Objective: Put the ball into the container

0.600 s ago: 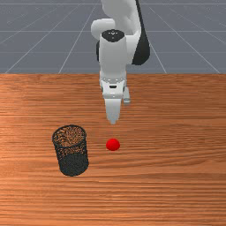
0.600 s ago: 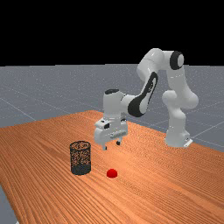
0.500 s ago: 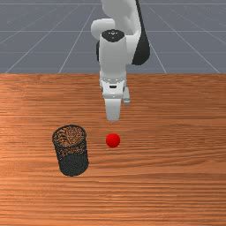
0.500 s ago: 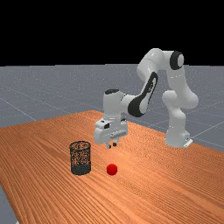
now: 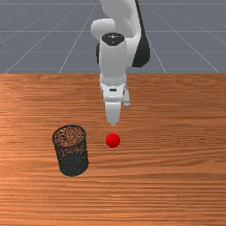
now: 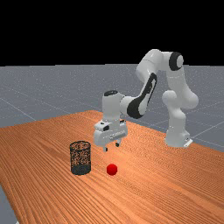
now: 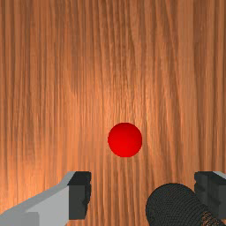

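The claw (image 6: 111, 147) hangs spread and empty above the ball (image 6: 112, 169), perhaps off-centre, so a misaligned descent could knock it rolling toward the container (image 6: 81, 169) lower at the claw's side.

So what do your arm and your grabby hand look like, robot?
My arm is mostly smooth and white, made of chunky, rounded pieces with black parts around some joints. My gripper has a wide white body with small dark patches on it. It has two short fingers, pale grey with dark, blocky pads at the ends.
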